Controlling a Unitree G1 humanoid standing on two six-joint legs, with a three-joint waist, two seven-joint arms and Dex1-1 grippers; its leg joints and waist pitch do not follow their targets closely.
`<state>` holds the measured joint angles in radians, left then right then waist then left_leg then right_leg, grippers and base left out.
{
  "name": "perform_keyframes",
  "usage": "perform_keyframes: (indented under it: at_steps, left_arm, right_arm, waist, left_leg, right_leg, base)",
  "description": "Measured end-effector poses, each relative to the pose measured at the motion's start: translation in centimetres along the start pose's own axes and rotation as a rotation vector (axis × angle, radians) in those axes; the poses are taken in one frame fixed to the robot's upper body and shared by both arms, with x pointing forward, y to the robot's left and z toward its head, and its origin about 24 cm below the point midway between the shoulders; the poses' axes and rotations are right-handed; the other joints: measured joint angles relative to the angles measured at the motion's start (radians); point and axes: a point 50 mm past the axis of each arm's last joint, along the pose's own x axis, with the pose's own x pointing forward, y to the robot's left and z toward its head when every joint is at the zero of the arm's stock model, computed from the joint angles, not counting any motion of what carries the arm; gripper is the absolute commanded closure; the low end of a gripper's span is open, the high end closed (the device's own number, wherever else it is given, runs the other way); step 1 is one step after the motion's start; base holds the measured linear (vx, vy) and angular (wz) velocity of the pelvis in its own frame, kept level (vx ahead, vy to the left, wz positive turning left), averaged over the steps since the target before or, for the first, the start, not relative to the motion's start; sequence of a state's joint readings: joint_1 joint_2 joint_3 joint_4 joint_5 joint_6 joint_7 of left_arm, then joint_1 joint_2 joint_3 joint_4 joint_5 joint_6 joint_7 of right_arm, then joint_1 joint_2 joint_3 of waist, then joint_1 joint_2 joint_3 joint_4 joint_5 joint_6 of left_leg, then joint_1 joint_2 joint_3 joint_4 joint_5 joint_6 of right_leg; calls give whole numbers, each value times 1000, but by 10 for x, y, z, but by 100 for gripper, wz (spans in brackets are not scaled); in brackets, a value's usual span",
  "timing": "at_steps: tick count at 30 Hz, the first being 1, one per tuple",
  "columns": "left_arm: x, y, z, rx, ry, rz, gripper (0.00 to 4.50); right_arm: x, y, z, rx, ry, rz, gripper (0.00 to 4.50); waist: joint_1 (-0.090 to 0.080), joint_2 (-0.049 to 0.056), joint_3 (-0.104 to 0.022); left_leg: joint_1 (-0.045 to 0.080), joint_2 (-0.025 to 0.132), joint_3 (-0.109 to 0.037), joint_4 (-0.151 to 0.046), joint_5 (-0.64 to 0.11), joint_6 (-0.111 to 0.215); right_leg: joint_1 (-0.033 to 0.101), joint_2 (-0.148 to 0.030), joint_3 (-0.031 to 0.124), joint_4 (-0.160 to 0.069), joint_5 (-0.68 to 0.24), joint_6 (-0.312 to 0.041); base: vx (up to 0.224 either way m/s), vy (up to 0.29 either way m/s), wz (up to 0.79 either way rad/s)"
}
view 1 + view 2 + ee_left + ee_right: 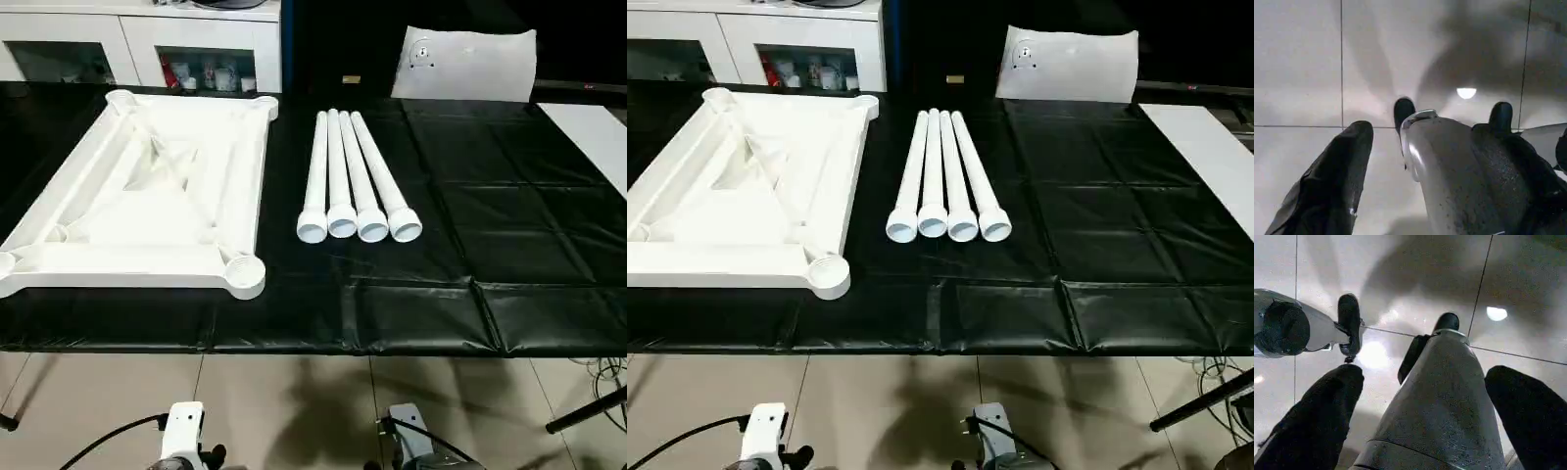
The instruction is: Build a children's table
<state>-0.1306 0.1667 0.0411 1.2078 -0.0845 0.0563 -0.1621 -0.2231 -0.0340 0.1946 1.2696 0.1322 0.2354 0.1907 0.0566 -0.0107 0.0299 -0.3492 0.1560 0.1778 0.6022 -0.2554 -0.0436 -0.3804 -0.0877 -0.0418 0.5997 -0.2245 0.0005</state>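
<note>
Children's table, all-white plastic, lies in five loose pieces on the black sheet-covered bench (549,294), operator; neither gripper holds any of it.

Your right gripper (1425,374) has its two black fingers spread wide, gripping nothing, over the pale tiled floor (1528,293). Your left gripper (1464,137) reads the same: jaws apart, gripping nothing, above the tiles. Both hang well short of the parts.

Count: one square top (137,186), ribbed underside up, on the bench's left half, four round corner sockets showing. Four long tapered round legs (353,176) lie just right of it and apart from it, packed side by side. Their long axes run away from you, with wide open ends nearest you.

Beyond: one white cushion-like bag (470,64), one white cabinet (137,34).
</note>
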Motion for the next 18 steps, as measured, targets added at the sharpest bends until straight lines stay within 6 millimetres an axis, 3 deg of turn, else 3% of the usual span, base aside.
perform_keyframes:
  at_steps: [13, 14, 15, 18]
  left_arm:
    - [0, 0, 0, 0, 0, 0, 92]
    - [3, -6, 5, -50, 49, 9, 92]
    - [4, -8, 13, -69, 55, 19, 92]
    - [6, -12, 21, -86, 47, 29, 92]
  right_arm:
    - [0, 0, 0, 0, -1, -1, 4]
    - [-1, -7, 0, 49, -36, -71, 4]
    - [-2, -14, 2, 67, -61, -111, 4]
    - [-6, -29, 4, 90, -88, -174, 4]
  waist:
    - [0, 0, 0]
    - [1, -23, 8]
    - [3, -20, 8]
    - [-11, -36, 5]
  left_leg:
    - [0, 0, 0, 0, 0, 0]
    - [0, 0, 2, 0, 1, 2]
    - [2, 3, 8, -2, 7, 1]
    - [1, 5, 15, -1, 8, 4]
  right_leg:
    - [0, 0, 0, 0, 0, 0]
    - [-1, -2, -2, 1, 0, 0]
    - [-3, -3, -2, 3, 0, 0]
    - [-3, -3, 0, 2, 2, -2]
  base:
    - [0, 0, 0]
    - [0, 0, 0]
    - [0, 0, 0]
    - [0, 0, 0]
